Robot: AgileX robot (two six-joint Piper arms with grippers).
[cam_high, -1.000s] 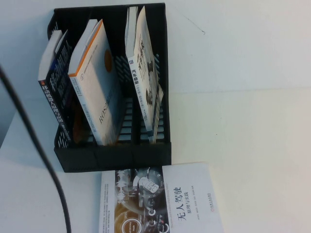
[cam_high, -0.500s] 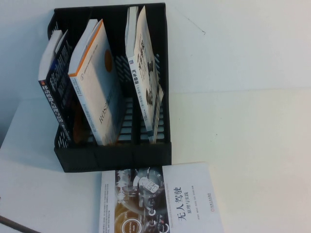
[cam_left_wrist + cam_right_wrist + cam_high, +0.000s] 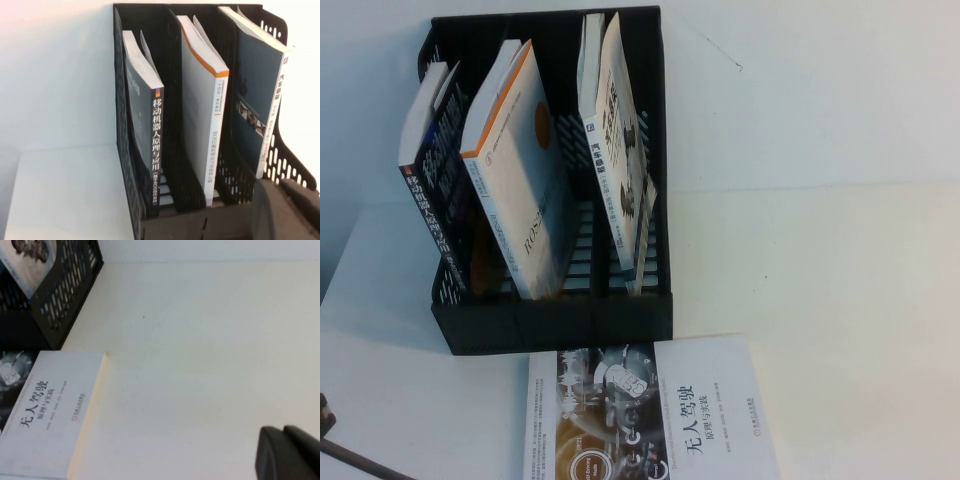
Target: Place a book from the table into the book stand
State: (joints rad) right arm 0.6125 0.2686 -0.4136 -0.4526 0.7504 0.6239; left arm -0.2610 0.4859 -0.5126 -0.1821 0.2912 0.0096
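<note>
from here the job looks done: the book [image 3: 620,150] stands in the right compartment of the stand [image 3: 550,320], spine to the front, leaning a little toward the middle divider, with nothing gripping it. i judge this to be the retreat step, so the next move only calls for keeping both arms clear of the stand and not bumping it.

the stand sits at the back left of the table [image 3: 840,300], and each of its three compartments holds one book. the left one holds a dark book [image 3: 435,190], the middle a cream book [image 3: 520,170] with an orange edge, both tilted left. a flat book [image 3: 660,410] lies on the table, just in front of the stand's front wall. if it had to go in as well, it would need to share a compartment.

neither gripper shows in the high view. the left gripper [image 3: 285,210] shows only as a dark grey bulk at the edge of its wrist view, low and close before the stand's front. the right gripper [image 3: 287,452] is over bare table, to the right of the flat book. both are closed, and i see nothing held in either.
</note>
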